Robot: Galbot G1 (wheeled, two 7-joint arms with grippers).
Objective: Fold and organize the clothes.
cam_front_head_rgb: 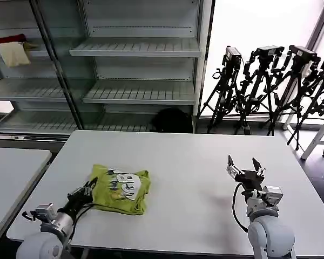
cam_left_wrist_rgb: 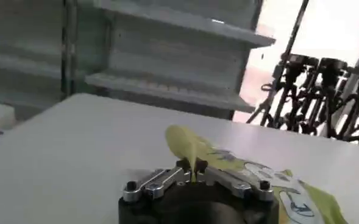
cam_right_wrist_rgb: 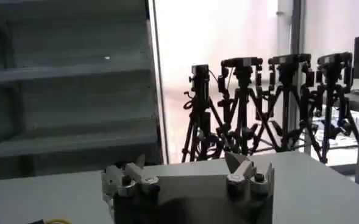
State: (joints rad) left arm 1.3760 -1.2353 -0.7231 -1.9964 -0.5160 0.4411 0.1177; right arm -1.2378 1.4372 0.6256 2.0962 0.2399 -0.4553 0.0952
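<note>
t-shirt (cam_front_head_rgb: 121, 189) edge pinched by left hand (cam_front_head_rgb: 89, 189) — right hand (cam_front_head_rgb: 242, 164) spread, apart.

Strong daylight pours in through the far right window (cam_front_head_rgb: 259, 32), blown out to white, leaving the tripods (cam_front_head_rgb: 270, 81) before it as dark silhouettes. The pale worktop (cam_front_head_rgb: 194, 162) is evenly lit, with soft shadows beneath the arms. Shelves (cam_front_head_rgb: 135, 65) at far left sit dimmer. Both wrist views look soft and hazy.

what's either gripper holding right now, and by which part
The left gripper is shut on the lime-green T-shirt, pinching its edge on the robot's left. The right gripper is open and holds nothing.
</note>
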